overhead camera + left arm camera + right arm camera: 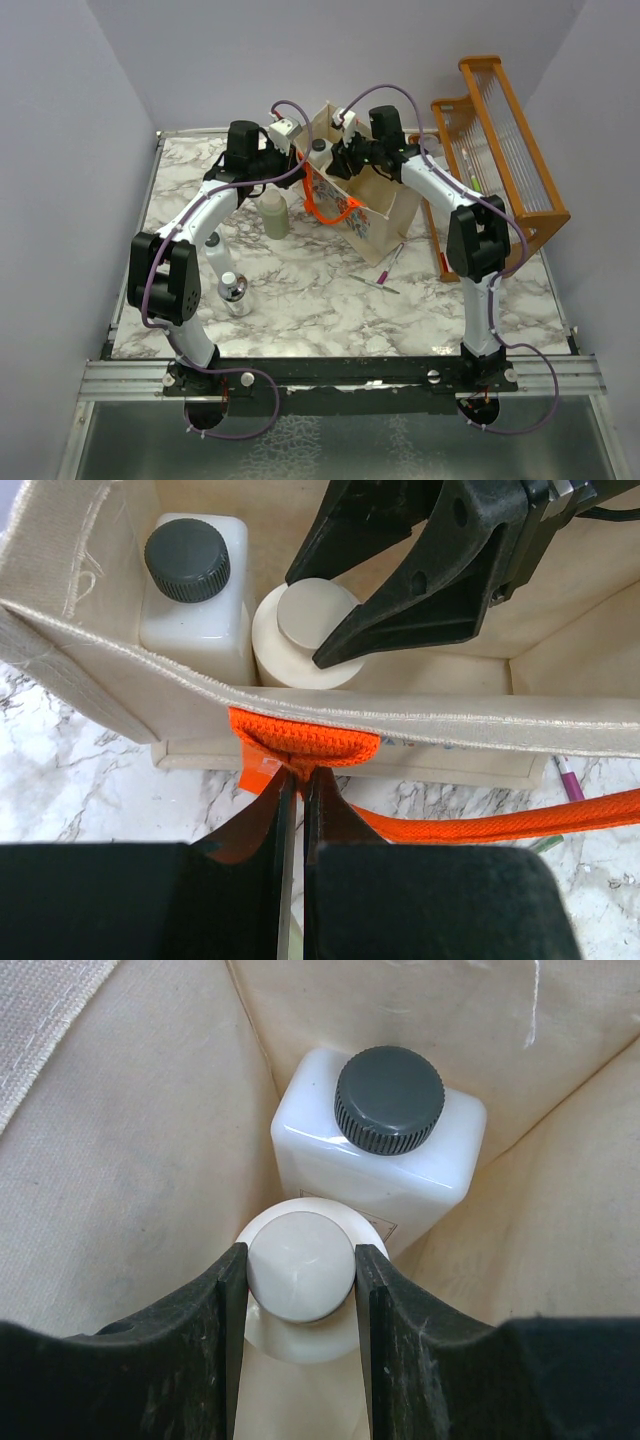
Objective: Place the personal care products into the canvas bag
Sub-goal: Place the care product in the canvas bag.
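Evidently the placing step is in hand: a cream-capped bottle [300, 630] is gripped by its cap in the right gripper [302, 1255], inside the canvas bag [385, 205], just beside a white bottle [195, 610] with a dark cap already set there. The bag's orange tab [300, 742] is pinched by the closed left gripper [300, 780] — probably so that the mouth is held open. Next, the jaws should be parted once the bottle is seated, then lifted clear of the rim. An olive-green bottle [274, 215] and a short clear bottle [234, 293] are left on the table [300, 300]. The bag stands upright — beige, soft-walled, likely to sag if released.
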`<action>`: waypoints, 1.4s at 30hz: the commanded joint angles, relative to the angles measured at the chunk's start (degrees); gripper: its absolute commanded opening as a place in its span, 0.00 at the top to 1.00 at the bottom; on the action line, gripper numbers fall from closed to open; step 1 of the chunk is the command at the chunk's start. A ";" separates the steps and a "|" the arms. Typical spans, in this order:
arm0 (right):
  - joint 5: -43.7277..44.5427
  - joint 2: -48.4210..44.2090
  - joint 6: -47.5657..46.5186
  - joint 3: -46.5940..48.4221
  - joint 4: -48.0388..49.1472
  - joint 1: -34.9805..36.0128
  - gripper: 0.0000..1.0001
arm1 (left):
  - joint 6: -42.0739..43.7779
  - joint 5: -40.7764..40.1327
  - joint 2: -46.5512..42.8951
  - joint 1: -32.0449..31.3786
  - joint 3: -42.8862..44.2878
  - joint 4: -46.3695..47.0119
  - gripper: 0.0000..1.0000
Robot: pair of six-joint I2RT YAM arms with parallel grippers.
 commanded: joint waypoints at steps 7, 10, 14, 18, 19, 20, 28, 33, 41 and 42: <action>0.61 -2.40 -4.14 -3.25 6.54 0.05 0.94 | 0.46 0.55 -1.15 -0.33 0.82 -1.30 1.00; 1.48 -3.49 -5.23 -4.12 5.60 0.05 0.83 | 0.47 0.54 -1.17 -0.32 0.83 -1.44 1.00; 2.90 -4.51 -5.59 -4.23 4.46 0.05 0.66 | 0.47 0.63 -1.14 -0.29 0.65 -1.40 1.00; 4.01 -4.40 -5.66 -2.82 2.27 0.05 0.57 | 0.52 0.56 -2.85 -0.32 0.45 -1.31 1.00; 4.19 -4.41 -5.71 -2.62 1.91 0.05 0.55 | 0.47 0.55 -2.89 -0.31 0.38 -1.27 1.00; 4.34 -4.39 -5.80 -2.39 1.56 0.05 0.53 | 0.41 0.54 -2.89 -0.27 0.25 -1.21 1.00; 4.87 -4.96 -6.00 -2.15 0.42 0.01 0.29 | -0.25 -0.01 -2.90 -0.25 0.02 -0.79 1.00; 4.23 -6.00 -5.39 -1.16 -0.60 0.05 0.23 | -0.61 -0.16 -2.89 -0.32 0.13 -0.85 1.00; 2.48 -10.84 -1.95 0.60 -1.88 0.03 0.20 | -1.60 0.37 -3.06 -0.26 0.31 -0.58 0.95; 2.88 -11.77 -1.50 0.64 -1.81 0.05 0.20 | -1.58 0.74 -3.19 -0.29 0.38 -0.55 0.92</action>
